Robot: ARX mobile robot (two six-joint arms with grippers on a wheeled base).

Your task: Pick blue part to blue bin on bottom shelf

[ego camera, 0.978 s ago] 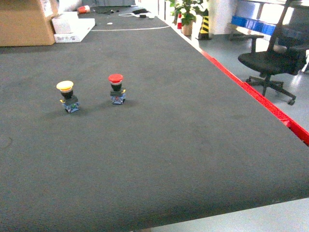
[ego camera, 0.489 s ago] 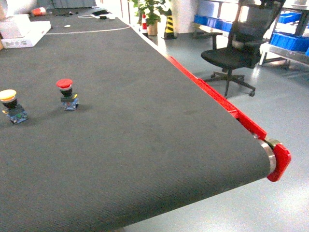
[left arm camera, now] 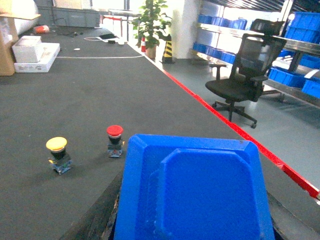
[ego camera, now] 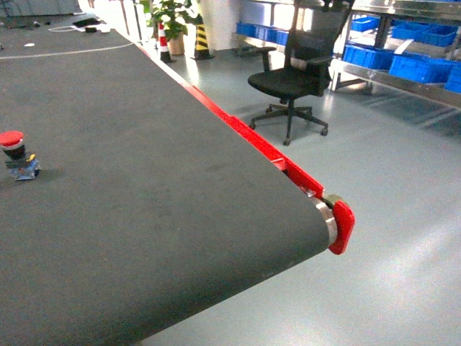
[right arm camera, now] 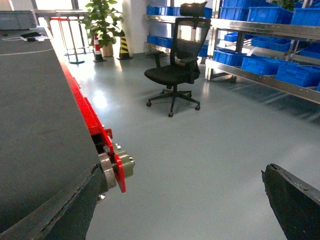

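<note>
We are finding the blocky blue plastic part [left arm camera: 200,190] sitting in the left tool [left arm camera: 192,222], apparently clenched on its flat sides. It is looking rigid, light and slick. The right tool [right arm camera: 175,200] is hanging released, empty.

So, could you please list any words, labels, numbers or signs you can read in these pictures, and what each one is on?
None can be read.
White box: no print can be made out.
Button bases: any marks are too small and blurred.
Blue part: plain, no lettering shows.
Blue bins: no labels can be made out.
</note>
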